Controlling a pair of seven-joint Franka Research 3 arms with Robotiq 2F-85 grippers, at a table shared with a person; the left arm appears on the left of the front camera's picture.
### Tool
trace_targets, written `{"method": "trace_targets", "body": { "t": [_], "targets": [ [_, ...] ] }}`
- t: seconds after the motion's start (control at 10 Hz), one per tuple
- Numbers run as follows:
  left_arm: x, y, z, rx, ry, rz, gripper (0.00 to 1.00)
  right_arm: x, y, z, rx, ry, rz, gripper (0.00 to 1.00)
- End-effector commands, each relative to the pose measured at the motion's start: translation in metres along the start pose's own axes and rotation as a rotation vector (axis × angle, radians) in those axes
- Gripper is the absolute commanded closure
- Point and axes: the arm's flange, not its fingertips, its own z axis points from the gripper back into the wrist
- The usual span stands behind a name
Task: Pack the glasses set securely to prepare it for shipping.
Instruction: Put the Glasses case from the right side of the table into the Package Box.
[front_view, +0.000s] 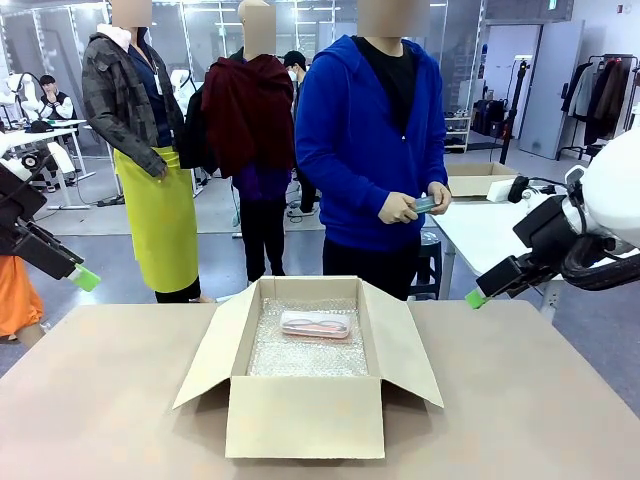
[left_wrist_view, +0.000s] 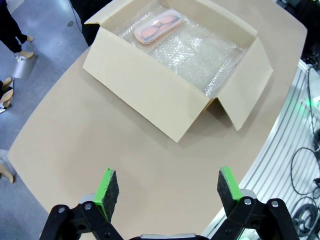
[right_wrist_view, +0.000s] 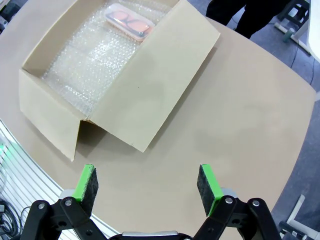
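1. The pink case (front_view: 315, 323) lay cushioned on bubble wrap (front_view: 300, 358) by the far wall of the box (front_view: 305, 418).
2. The person's hands (front_view: 398, 209) held the mint green case (front_view: 427, 204), likely next in.
3. The left end effector (left_wrist_view: 166, 186) and right end effector (right_wrist_view: 147, 182) hung open, empty.

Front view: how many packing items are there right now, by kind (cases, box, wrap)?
Eyeglass cases: 2, the pink case in the box and the mint green case in the person's hands
Cardboard box: 1
Bubble-wrap sheet: 1
Total: 4
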Motion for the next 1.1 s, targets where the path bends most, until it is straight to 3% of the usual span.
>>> {"method": "trace_targets", "body": {
  "t": [0.0, 1.0],
  "targets": [
    [-0.0004, 0.0013, 0.0028, -0.016, -0.017, -0.013, 0.0, 0.0011, -0.0012, -0.0024, -0.008, -0.007, 0.004, 0.0],
    [-0.0004, 0.0013, 0.0028, -0.016, -0.017, -0.013, 0.0, 0.0011, -0.0012, -0.0024, -0.008, -0.007, 0.004, 0.0]
  ]
}}
